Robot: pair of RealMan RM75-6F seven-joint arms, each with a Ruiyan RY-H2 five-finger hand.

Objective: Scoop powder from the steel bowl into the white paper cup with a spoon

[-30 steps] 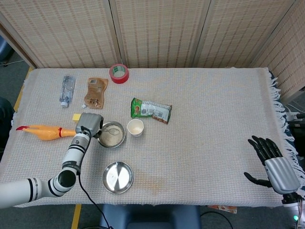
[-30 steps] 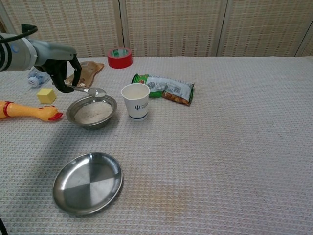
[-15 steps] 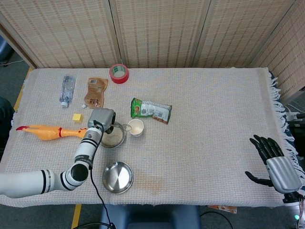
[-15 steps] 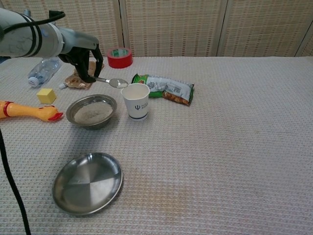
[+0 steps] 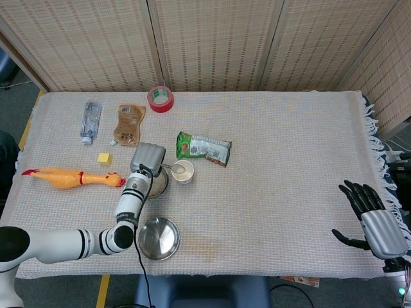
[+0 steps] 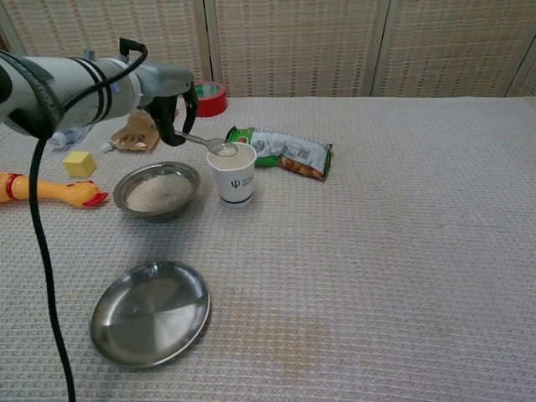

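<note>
Shiny metal steel bowl (image 6: pixel 157 192) and spoon (image 6: pixel 209 144), matt white paper cup (image 6: pixel 232 173), rough woven tablecloth (image 6: pixel 377 251).

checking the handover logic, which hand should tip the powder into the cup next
Left. The left hand already holds the spoon, whose bowl sits over the paper cup with powder in it. The right hand is open at the far table edge, away from everything.

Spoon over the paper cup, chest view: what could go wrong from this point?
The spoon, held by the left hand, has its loaded bowl right at the rim of the white paper cup; tipped off-centre, powder may land on the tablecloth. The cup looks light and stands free, so a nudge from the spoon could tip it toward the green snack packet. On the way back, the arm passes low over the steel bowl and might clip it.
</note>
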